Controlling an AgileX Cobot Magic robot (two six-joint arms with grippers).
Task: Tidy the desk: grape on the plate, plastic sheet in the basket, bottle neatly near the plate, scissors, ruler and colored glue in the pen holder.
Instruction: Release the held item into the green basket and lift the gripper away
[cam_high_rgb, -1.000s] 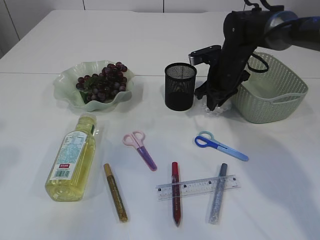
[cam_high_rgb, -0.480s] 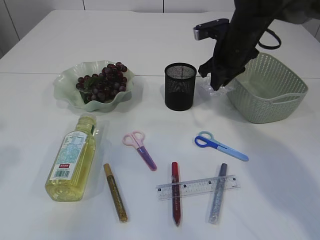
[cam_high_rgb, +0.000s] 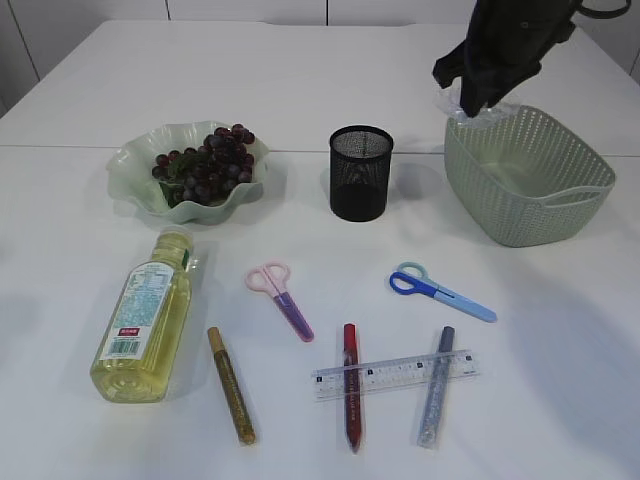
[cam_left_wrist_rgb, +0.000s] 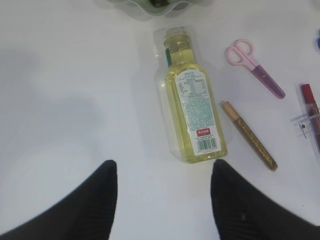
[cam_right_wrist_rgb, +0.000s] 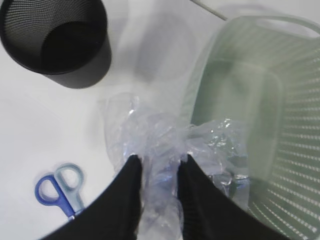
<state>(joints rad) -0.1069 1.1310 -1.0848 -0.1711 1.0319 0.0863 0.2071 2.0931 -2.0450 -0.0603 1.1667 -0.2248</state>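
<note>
My right gripper (cam_right_wrist_rgb: 160, 160) is shut on the crumpled clear plastic sheet (cam_right_wrist_rgb: 165, 135), held in the air at the left rim of the green basket (cam_high_rgb: 530, 180); in the exterior view the gripper (cam_high_rgb: 478, 95) hangs over that rim with the plastic sheet (cam_high_rgb: 480, 108) dangling. The black mesh pen holder (cam_high_rgb: 360, 172) stands left of the basket. Grapes (cam_high_rgb: 208, 162) lie on the green wavy plate (cam_high_rgb: 130, 165). The yellow bottle (cam_high_rgb: 145, 318) lies flat below the plate. My left gripper (cam_left_wrist_rgb: 162, 167) hovers open just below the bottle (cam_left_wrist_rgb: 192, 115).
On the table lie pink scissors (cam_high_rgb: 280, 292), blue scissors (cam_high_rgb: 440, 292), a clear ruler (cam_high_rgb: 395, 375) across a red glue pen (cam_high_rgb: 351, 398) and a silver glue pen (cam_high_rgb: 435, 385), and a gold glue pen (cam_high_rgb: 231, 385).
My right arm has lifted the plastic sheet off the table beside the pen holder and carried it up and right to the basket's left rim. The left gripper has not moved.
</note>
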